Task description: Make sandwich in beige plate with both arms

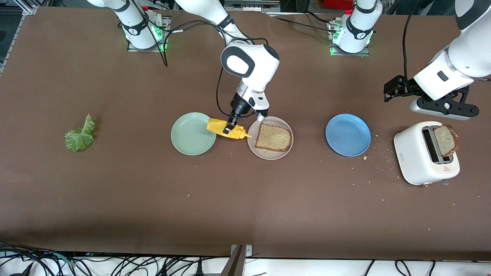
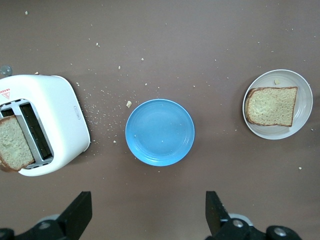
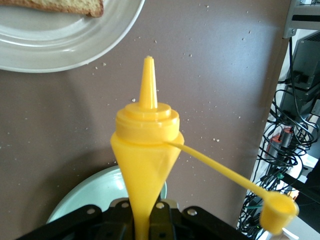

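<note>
One slice of brown-crusted bread (image 1: 273, 137) lies on the beige plate (image 1: 257, 147) at the table's middle; both also show in the left wrist view, the bread (image 2: 271, 106) on the plate (image 2: 303, 90). My right gripper (image 1: 229, 127) is shut on a yellow squeeze bottle (image 1: 224, 129), held tilted between the mint-green plate (image 1: 193, 133) and the beige plate, nozzle toward the beige plate. In the right wrist view the bottle (image 3: 147, 150) has its cap hanging open. A second slice (image 1: 446, 140) stands in the white toaster (image 1: 425, 158). The lettuce leaf (image 1: 80, 135) lies toward the right arm's end. My left gripper (image 1: 392, 92) is open, raised over the table between the blue plate and the toaster.
A blue plate (image 1: 348, 134) sits between the beige plate and the toaster. Crumbs are scattered around the toaster and the blue plate. Cables run along the table edge nearest the front camera.
</note>
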`<action>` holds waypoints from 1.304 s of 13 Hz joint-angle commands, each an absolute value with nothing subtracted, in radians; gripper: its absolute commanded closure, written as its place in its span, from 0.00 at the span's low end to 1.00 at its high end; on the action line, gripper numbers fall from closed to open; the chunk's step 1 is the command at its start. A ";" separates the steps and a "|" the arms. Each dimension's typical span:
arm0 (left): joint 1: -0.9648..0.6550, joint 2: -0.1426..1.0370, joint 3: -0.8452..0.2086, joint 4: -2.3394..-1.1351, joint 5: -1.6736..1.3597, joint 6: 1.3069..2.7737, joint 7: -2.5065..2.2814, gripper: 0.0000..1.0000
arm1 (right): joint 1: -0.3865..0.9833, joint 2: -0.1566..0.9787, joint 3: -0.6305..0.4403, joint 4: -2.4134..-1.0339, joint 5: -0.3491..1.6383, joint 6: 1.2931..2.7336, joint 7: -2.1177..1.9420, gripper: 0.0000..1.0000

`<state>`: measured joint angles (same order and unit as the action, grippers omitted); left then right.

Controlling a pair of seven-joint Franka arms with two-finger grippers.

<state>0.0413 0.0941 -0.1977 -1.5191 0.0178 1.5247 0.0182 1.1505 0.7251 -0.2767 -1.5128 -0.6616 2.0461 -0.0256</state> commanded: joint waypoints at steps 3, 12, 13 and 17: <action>0.044 0.091 -0.195 -1.502 0.000 1.502 0.012 0.00 | 1.223 0.764 -0.293 -1.500 -0.715 1.985 0.074 1.00; 0.044 0.091 -0.196 -1.502 0.002 1.502 0.012 0.00 | 1.229 0.770 -0.327 -1.454 -0.732 1.982 0.025 1.00; 0.044 0.091 -0.196 -1.502 0.000 1.502 0.012 0.00 | 1.223 0.756 -0.343 -1.441 -0.688 1.982 -0.016 1.00; 0.041 0.091 -0.202 -1.502 -0.003 1.502 0.012 0.00 | 1.209 0.654 -0.480 -1.434 -0.435 1.996 -0.309 1.00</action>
<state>0.0416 0.0941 -0.2011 -1.5190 0.0178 1.5246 0.0180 1.2179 0.7235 -0.4316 -1.4277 -0.5324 2.0053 -0.1656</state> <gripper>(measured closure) 0.000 0.912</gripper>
